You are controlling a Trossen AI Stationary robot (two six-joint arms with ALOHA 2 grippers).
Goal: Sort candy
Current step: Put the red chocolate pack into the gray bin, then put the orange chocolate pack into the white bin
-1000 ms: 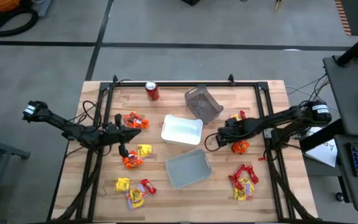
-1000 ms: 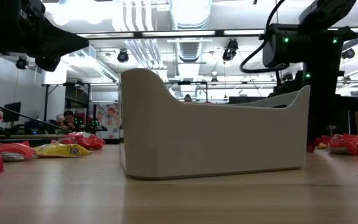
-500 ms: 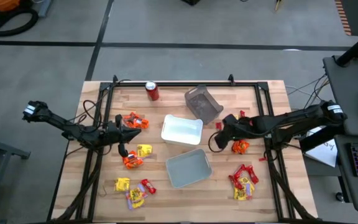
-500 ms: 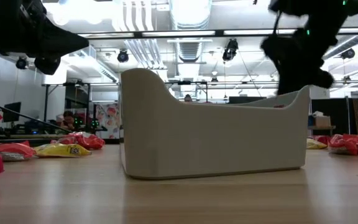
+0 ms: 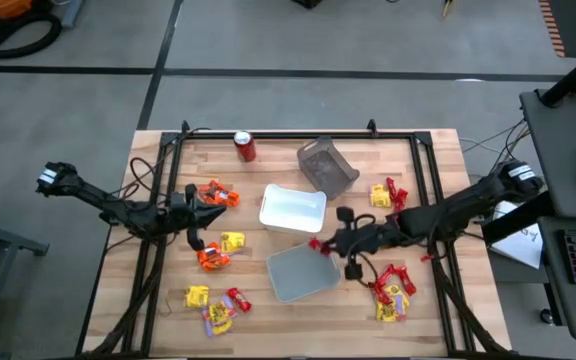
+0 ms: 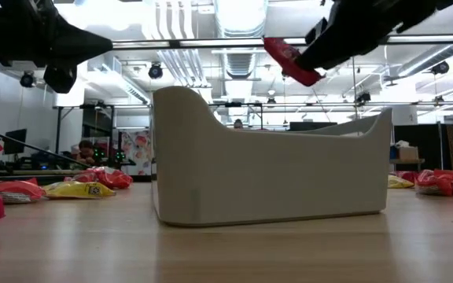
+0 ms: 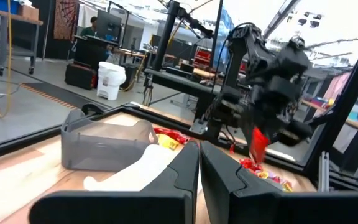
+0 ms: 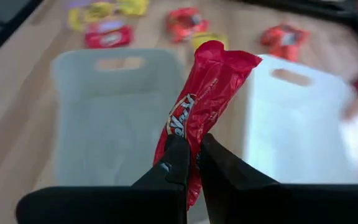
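My right gripper [image 5: 328, 246] is shut on a red candy [image 5: 315, 243] above the right edge of the pale grey tray [image 5: 303, 272]. In the low view the candy [image 6: 292, 61] hangs high over the tray [image 6: 270, 161]. Loose candy lies in groups on the table: orange [image 5: 216, 193], yellow [image 5: 232, 241] and mixed red and yellow [image 5: 391, 290]. My left gripper [image 5: 211, 208] is shut and empty, held level above the left candy groups. My right gripper pinches one end of the red wrapper [image 8: 188, 140] between its two fingers [image 8: 178, 158]. The fingers come slanting down from the table's right. The rest of the wrapper [image 8: 216, 68] sticks out past the fingertips, lifted clear of tray and table.
A white tray [image 5: 293, 208] sits at mid table, a dark grey tray [image 5: 328, 168] behind it, a red soda can [image 5: 245, 146] at the far edge. Black frame rails [image 5: 426, 190] run along the table's sides and back.
My right gripper has risen from the right candy group and swung toward the table's left and near edge, rolling its wrist, carrying the red candy to above the pale grey tray's right edge.
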